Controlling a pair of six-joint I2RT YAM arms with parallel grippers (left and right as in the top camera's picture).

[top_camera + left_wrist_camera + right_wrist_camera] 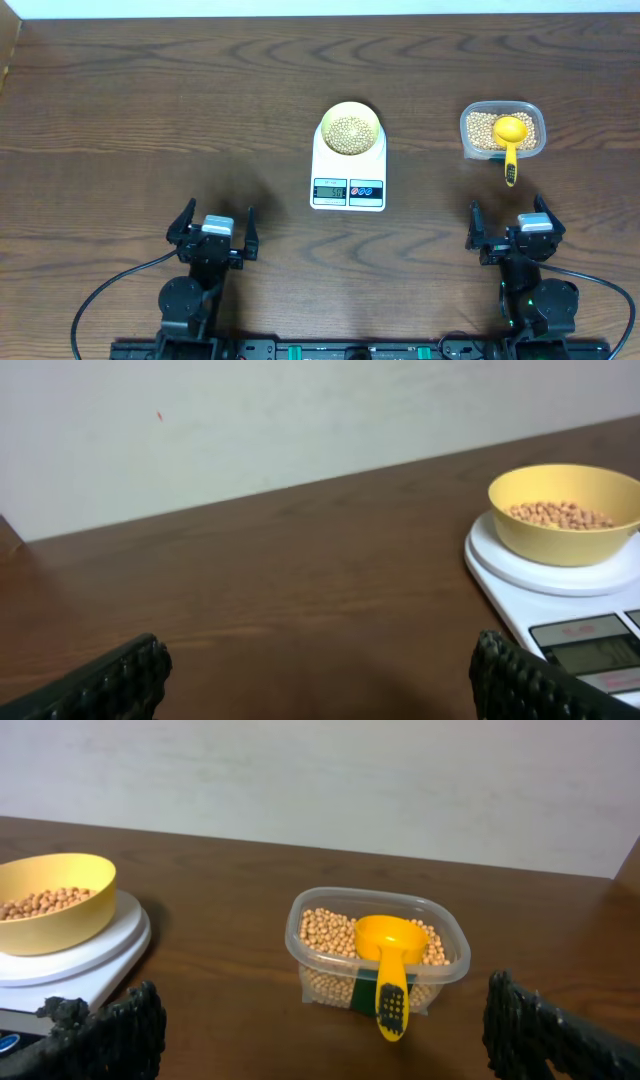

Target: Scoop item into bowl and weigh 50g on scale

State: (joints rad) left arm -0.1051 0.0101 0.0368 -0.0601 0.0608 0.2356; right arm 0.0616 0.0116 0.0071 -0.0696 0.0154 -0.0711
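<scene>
The pale yellow bowl (349, 129) stands on the white scale (348, 178) at the table's middle, with tan beans (349, 131) in it. The scale's display (329, 191) is lit. The bowl also shows in the left wrist view (565, 513) and the right wrist view (50, 900). A clear tub (502, 129) of beans stands at the right, with a yellow scoop (510, 140) resting in it, handle over the near rim (391, 970). My left gripper (212, 232) and right gripper (512, 231) are open and empty near the front edge.
The table's far edge meets a pale wall (300, 420). Both arm bases and their cables (100, 300) sit at the front edge. The tub (378, 945) is straight ahead of my right gripper.
</scene>
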